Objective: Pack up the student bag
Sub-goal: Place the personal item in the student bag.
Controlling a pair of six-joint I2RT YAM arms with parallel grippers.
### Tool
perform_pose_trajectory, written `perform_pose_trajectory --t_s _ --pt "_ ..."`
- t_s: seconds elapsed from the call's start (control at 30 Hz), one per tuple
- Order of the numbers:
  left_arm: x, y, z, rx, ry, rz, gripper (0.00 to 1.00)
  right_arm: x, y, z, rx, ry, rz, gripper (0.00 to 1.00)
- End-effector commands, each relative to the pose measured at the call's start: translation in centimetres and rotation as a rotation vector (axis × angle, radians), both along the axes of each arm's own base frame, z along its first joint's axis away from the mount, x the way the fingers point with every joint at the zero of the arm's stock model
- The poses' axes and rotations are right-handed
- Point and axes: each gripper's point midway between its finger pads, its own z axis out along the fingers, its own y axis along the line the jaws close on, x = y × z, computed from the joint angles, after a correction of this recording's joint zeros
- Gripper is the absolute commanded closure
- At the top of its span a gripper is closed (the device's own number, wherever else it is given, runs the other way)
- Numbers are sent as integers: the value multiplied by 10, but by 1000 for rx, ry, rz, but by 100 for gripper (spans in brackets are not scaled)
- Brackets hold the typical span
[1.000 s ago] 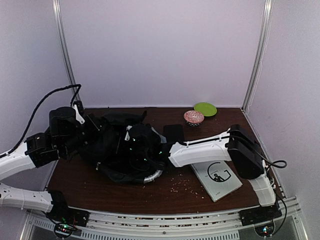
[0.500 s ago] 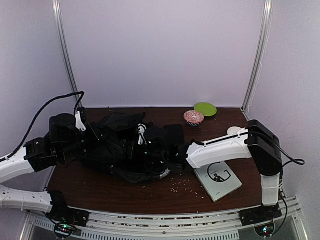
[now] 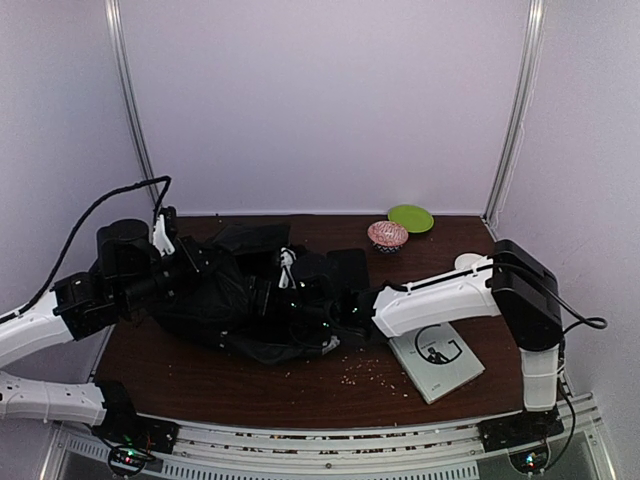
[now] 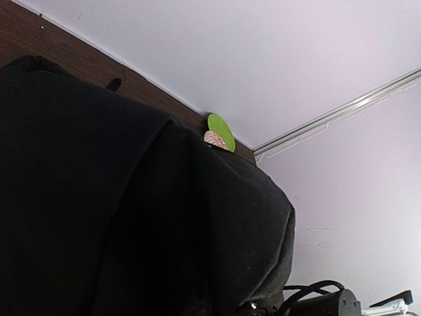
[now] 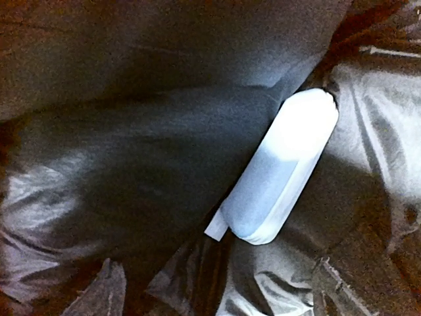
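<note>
- Overhead: over the last second my right arm's elbow swung out to the right and the forearm slid back. The right gripper [image 3: 335, 312] is now only at the mouth of the student bag [image 3: 225, 300], jaws spread wide. The bag's silvery handle at the near edge has shifted right and shows less.
- The bag lies left of centre on the table [image 3: 300, 395]. The left gripper [image 3: 165, 235] is closed at its far-left edge and seems to be pinching fabric up.
- Still outside: a book [image 3: 440, 360] near right, a flat black case [image 3: 350, 265], and a patterned bowl [image 3: 387, 234] and green plate [image 3: 411, 217] at the far edge.
- Left wrist: just black bag cloth [image 4: 99, 197] draped close, no fingers in view.
- Right wrist: a white rounded oblong thing [image 5: 283, 164] lies loose on the lining [image 5: 131, 131]. I'd say that one's packed.
</note>
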Motion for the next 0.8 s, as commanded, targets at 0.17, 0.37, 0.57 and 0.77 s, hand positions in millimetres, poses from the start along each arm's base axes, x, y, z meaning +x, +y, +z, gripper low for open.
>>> perform_pose_trajectory --t_s 0.17,0.37,0.57,0.77 --pt "-3 28 67 -159 -147 61 100 38 0 -26 -86 133 -150 2" --pt "-17 48 74 -124 -155 83 100 58 -3 -30 -104 153 -190 3" --pt "-12 100 52 47 -159 315 100 28 6 6 8 82 -12 3" --pt "5 117 42 185 -148 428 100 -23 4 28 -4 52 154 3"
